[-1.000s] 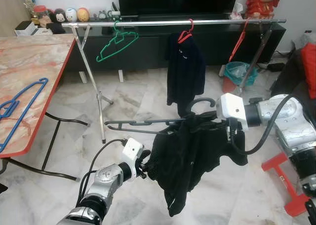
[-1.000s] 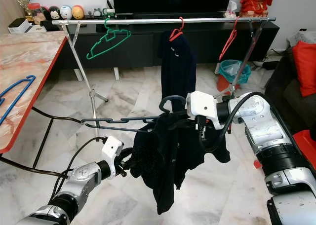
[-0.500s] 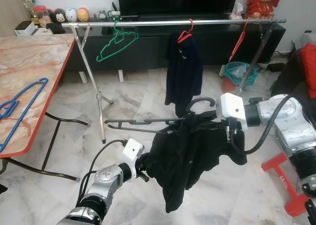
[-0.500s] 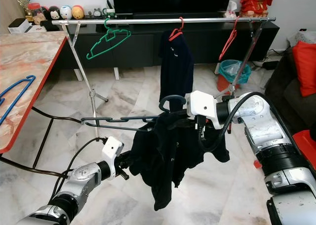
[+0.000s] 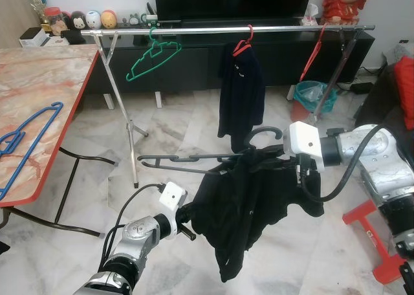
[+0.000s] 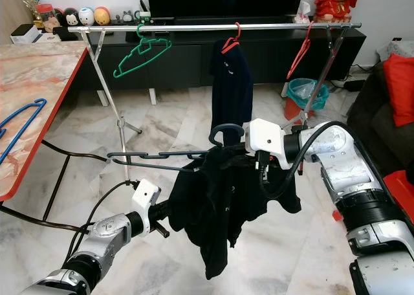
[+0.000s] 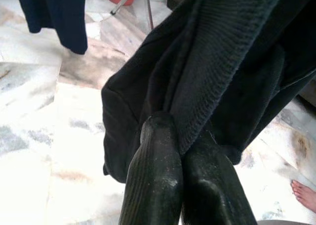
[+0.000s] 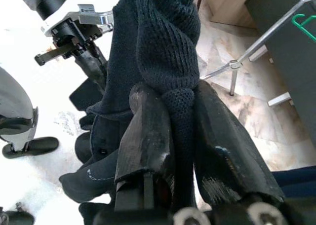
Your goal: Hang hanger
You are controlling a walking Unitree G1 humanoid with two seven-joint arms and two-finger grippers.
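Both jaws were pinched on the black knitted top (image 5: pixel 249 207), by the right gripper (image 8: pixel 170 136) and left gripper (image 7: pixel 180 156). The dark plastic hanger (image 5: pixel 194 160) was only half covered, so the top could be pulled off and dropped.

Bright, even indoor light — sharp head views, overexposed pale floor (image 7: pixel 29 151) in wrist views.

Silver jointed arms, white wrist blocks, looping black cables, ribbed black fingers (image 7: pixel 153 185).
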